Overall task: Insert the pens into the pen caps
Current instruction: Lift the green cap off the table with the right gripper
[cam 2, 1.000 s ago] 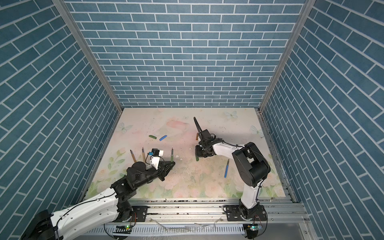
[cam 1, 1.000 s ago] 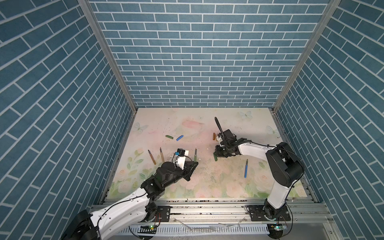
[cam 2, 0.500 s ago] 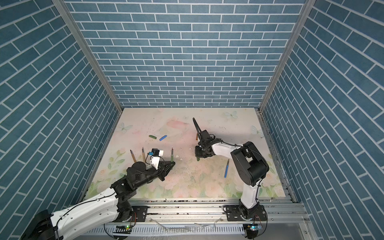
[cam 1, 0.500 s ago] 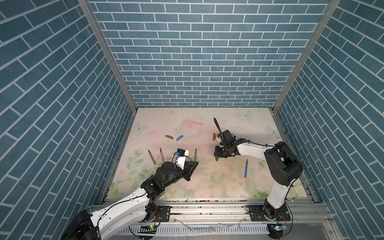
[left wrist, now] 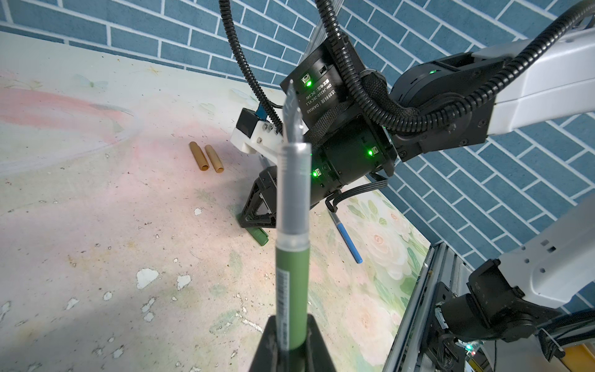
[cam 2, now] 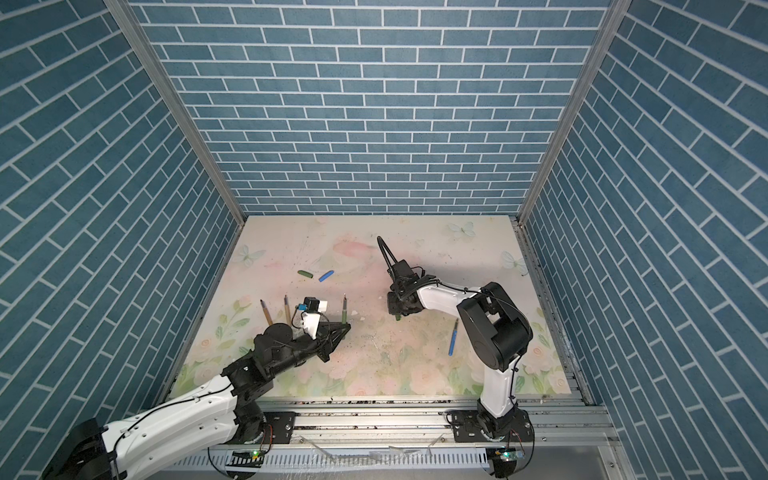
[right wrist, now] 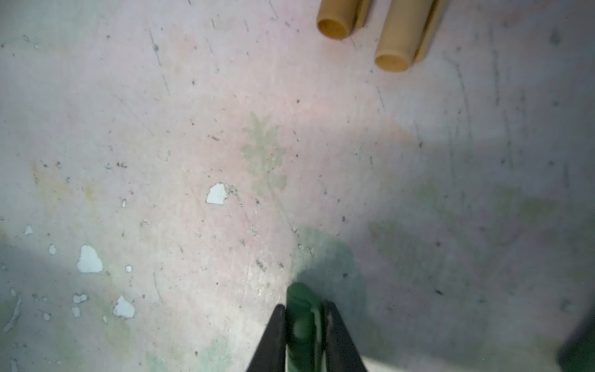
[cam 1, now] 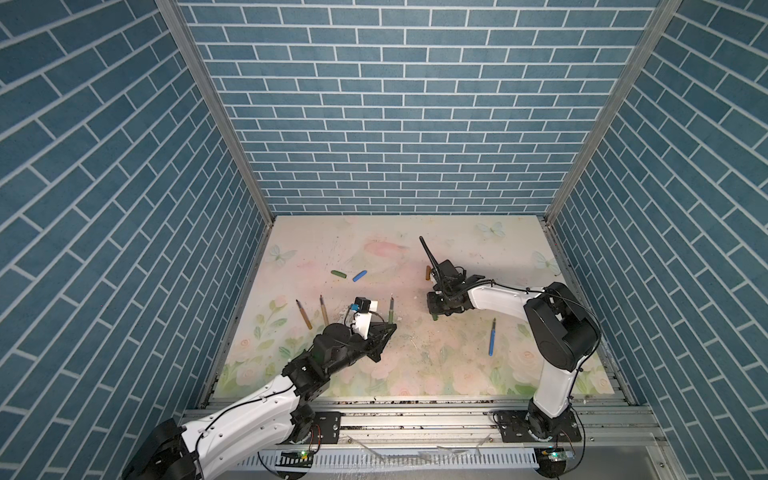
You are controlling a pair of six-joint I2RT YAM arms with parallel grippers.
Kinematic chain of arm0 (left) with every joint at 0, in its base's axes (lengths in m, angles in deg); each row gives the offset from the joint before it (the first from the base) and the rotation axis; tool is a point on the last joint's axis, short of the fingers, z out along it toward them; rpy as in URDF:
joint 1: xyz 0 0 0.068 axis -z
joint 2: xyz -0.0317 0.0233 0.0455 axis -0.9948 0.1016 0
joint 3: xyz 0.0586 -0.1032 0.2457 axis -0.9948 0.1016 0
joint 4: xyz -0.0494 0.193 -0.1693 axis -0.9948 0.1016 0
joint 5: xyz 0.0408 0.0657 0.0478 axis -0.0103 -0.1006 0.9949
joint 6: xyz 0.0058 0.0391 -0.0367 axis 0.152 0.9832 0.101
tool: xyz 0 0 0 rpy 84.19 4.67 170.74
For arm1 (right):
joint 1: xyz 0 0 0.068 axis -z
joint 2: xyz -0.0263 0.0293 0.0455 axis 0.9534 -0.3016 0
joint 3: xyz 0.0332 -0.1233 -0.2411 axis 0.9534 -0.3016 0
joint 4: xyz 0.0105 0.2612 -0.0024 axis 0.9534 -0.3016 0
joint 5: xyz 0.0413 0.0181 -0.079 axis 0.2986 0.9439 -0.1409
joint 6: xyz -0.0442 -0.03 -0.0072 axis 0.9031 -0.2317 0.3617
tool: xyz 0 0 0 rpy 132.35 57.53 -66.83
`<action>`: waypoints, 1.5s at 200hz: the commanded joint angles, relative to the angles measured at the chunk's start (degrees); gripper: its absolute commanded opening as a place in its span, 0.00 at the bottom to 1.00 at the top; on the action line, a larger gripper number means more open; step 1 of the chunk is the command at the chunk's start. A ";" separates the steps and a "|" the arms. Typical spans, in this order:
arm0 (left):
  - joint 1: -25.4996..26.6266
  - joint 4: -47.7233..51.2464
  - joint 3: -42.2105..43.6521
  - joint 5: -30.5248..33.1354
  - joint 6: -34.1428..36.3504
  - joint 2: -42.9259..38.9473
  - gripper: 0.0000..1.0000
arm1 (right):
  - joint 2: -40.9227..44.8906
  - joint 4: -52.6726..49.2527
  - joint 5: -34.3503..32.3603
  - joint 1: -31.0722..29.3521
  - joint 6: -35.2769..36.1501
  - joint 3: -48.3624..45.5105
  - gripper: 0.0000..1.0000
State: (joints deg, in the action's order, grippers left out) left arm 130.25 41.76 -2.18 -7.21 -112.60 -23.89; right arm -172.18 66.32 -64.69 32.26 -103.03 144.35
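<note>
My left gripper (left wrist: 291, 341) is shut on a green pen (left wrist: 291, 290), which points its grey tip upward; in both top views it stands near the middle left (cam 1: 391, 309) (cam 2: 344, 309). My right gripper (right wrist: 304, 304) is shut on a green pen cap (right wrist: 301, 322), low over the mat, its end poking out below the fingers (cam 1: 435, 316). Right of centre lies a blue pen (cam 1: 492, 336). An orange-brown pen (cam 1: 304, 314) and a tan pen (cam 1: 323, 310) lie at the left. A second green cap (cam 1: 338, 274) and a blue cap (cam 1: 360, 275) lie further back.
Two tan-brown caps (left wrist: 198, 156) (left wrist: 214, 158) lie side by side just behind the right gripper; a top view shows one of them (cam 1: 428, 273). The floral mat (cam 1: 415, 365) is scuffed, with white chips. A metal rail (cam 1: 415, 415) runs along the front edge.
The right wrist has tilted slightly with the green cap in its fingers. The left arm and its pen have not moved.
</note>
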 commanded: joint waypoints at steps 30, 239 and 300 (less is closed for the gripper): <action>-0.21 -2.09 -1.16 -0.31 0.26 0.81 0.00 | 0.44 -3.56 0.79 -1.39 1.91 1.30 0.27; -0.25 -0.91 -1.53 0.04 0.10 -0.04 0.00 | -1.59 -7.70 -2.66 -2.11 1.15 3.35 0.13; -0.21 -1.06 -5.02 3.29 2.57 3.29 0.00 | 15.46 2.23 -0.38 -2.11 1.48 -2.81 0.11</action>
State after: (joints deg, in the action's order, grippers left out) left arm 130.25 41.81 -4.45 -5.62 -112.03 -22.45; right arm -166.54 63.10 -65.33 30.45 -101.98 143.65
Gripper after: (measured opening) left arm 0.139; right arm 0.148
